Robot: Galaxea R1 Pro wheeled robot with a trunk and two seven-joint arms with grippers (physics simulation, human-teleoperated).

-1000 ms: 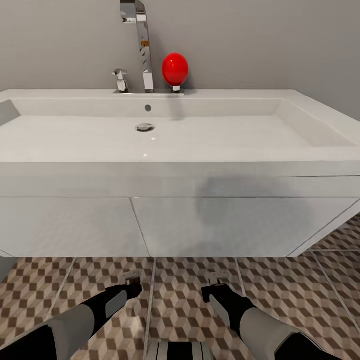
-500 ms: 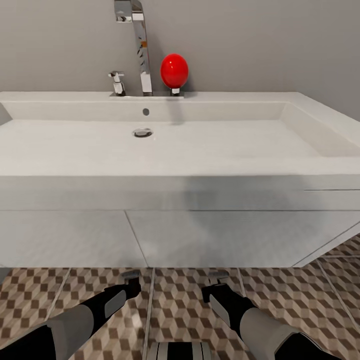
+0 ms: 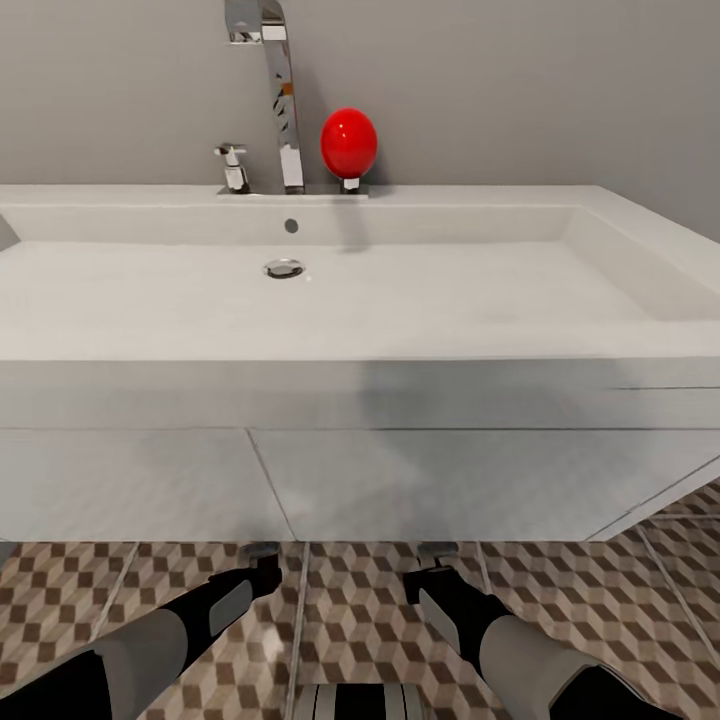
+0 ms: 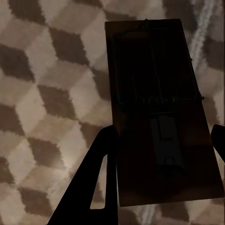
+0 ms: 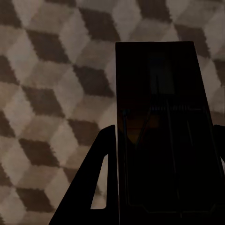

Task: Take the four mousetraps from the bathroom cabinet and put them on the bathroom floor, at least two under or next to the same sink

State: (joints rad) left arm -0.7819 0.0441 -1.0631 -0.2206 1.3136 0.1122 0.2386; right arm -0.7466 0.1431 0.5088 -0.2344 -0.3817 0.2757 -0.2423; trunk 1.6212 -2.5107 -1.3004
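Both grippers hang low over the cube-patterned bathroom floor (image 3: 360, 610), just in front of the white vanity (image 3: 420, 485) under the bathroom sink (image 3: 450, 375). My left gripper (image 3: 262, 566) is shut on a dark-brown mousetrap (image 4: 159, 93), which in the left wrist view lies flat between the black fingers (image 4: 101, 178) over the tiles. My right gripper (image 3: 432, 566) is likewise shut on a second mousetrap (image 5: 161, 84), whose wire parts show faintly in the right wrist view. The cabinet is in view.
A chrome tap (image 3: 275, 90) and a red ball-shaped object (image 3: 349, 142) stand on the sink's back ledge against the grey wall. The vanity's lower edge hangs above the floor, with open tiles to its right (image 3: 680, 520).
The head view has shifted a little closer to the sink, so the basin and vanity fill more of it. Both arms keep the same pose, each still holding its mousetrap.
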